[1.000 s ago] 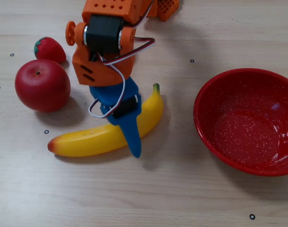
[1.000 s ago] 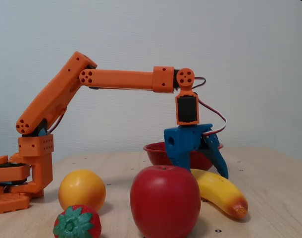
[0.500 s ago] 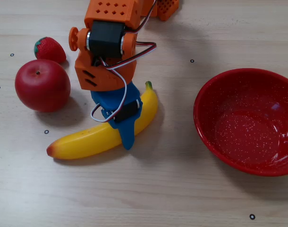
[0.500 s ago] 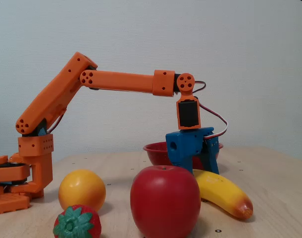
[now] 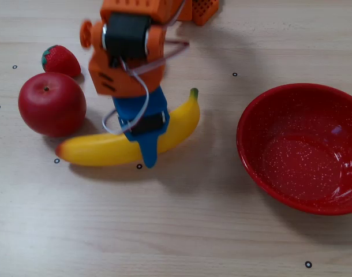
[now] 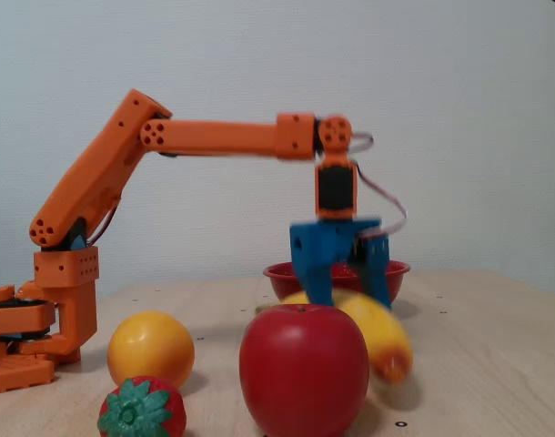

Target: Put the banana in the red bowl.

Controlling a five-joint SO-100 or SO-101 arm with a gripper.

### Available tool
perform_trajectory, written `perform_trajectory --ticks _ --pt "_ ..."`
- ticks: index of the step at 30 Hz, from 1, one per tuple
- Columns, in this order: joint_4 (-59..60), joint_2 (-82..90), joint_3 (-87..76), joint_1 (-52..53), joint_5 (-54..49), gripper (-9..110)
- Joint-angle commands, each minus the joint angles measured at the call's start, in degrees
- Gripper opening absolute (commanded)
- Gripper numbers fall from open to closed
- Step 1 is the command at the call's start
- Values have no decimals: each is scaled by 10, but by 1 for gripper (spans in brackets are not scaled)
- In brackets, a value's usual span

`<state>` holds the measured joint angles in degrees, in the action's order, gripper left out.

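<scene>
While the banana [image 5: 115, 147] hung lifted off the table [image 5: 176, 231], the gripper [image 5: 146, 141] had its blue fingers [image 6: 316, 269] closed around the fruit's middle. Its reddish end pointed toward the red apple [image 5: 51, 104] in a fixed view. Off to the right sat the red bowl [image 5: 262, 173], well apart.

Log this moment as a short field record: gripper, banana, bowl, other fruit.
gripper: blue fingers closed across the banana's middle
banana: held, lifted off the table in the fixed side view; left of the bowl from above
bowl: red, empty, on the table
apple: left of the banana from above
strawberry: behind the apple from above
orange: seen only in the side view, near the arm's base
</scene>
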<state>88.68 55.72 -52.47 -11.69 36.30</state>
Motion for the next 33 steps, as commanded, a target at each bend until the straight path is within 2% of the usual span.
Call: perform_trajectory --ticks 1,11,21,28,33 --pt "25 144 98 11 -35 0" --pt "80 255 156 65 -88 0" --pt "93 333 156 218 -154 0" --pt "61 263 161 340 -179 0" --pt "14 163 177 381 -178 0"
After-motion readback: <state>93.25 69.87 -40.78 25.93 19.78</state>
